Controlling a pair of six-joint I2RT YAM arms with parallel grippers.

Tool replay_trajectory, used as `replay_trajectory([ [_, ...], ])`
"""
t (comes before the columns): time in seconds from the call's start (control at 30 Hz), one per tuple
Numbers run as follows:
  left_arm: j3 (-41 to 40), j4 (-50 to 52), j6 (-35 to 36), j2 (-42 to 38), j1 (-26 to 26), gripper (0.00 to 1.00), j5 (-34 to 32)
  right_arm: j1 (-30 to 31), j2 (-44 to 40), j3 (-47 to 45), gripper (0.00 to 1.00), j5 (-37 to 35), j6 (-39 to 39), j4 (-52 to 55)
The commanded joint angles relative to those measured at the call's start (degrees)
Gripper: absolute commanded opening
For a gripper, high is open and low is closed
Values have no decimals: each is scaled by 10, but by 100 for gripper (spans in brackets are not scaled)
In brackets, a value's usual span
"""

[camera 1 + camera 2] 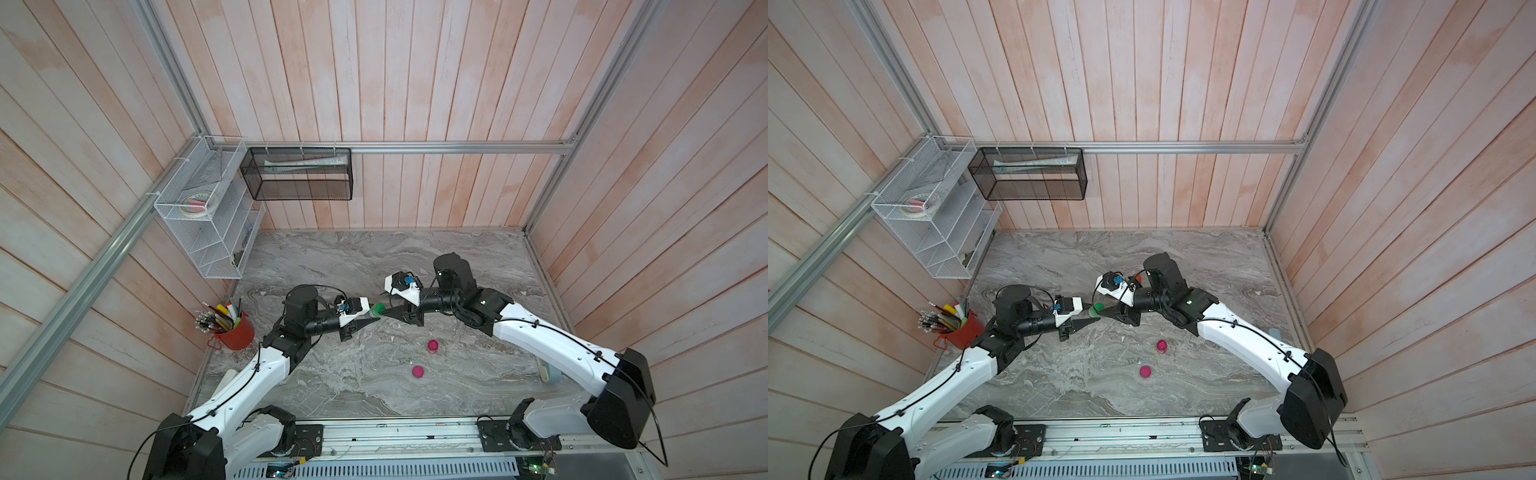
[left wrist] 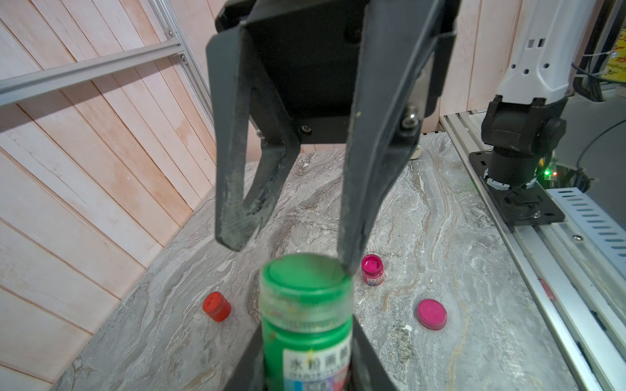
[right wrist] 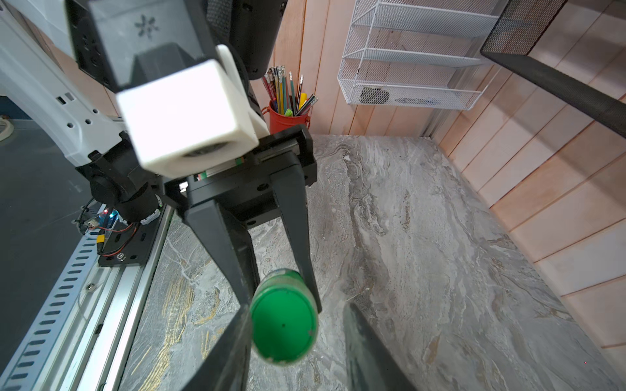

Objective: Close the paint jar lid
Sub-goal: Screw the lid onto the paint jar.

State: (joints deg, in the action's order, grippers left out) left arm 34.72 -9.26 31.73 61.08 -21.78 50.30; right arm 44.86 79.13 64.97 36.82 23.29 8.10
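While the left gripper (image 1: 371,314) reaches in from 9 o'clock, we see it clamped on the body of the green paint jar (image 1: 379,309). The jar is held off the table (image 1: 332,266), approx. over its centre. It lies on its side, w/ the green lid (image 3: 283,326) pointing toward 3 o'clock. In the left wrist view both fingers of this gripper press the label part of the jar from two sides.

The right gripper (image 3: 296,308) comes from 3 o'clock and faces the lid end-on. Its jaws stand narrow but not closed on anything: they sit around the lid. One finger (image 2: 352,216) touches the lid rim and the other finger (image 2: 233,203) is apart from it. The lid sits on the jar mouth, but we cannot tell if it is tight.

Other things, in both top views:
- magenta jar (image 1: 433,345), w/o lid, stands at approx. 5 o'clock from the green jar.
- magenta lid (image 1: 418,371) lies flat near it, more toward 6 o'clock, not touching.
- red cup (image 1: 237,334) w/ pencils stands at the 9 o'clock edge of the table.

A small red jar (image 2: 216,306), lid on, shows only in the left wrist view.
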Motion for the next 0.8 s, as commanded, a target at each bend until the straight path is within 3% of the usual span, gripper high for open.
replay_trajectory([
  [0.0,15,0,-1,-4,1,30,3,6,6,20,45,16,9,24],
  [0.77,13,-3,0,-7,1,29,-9,22,31,37,37,-2,7,47],
])
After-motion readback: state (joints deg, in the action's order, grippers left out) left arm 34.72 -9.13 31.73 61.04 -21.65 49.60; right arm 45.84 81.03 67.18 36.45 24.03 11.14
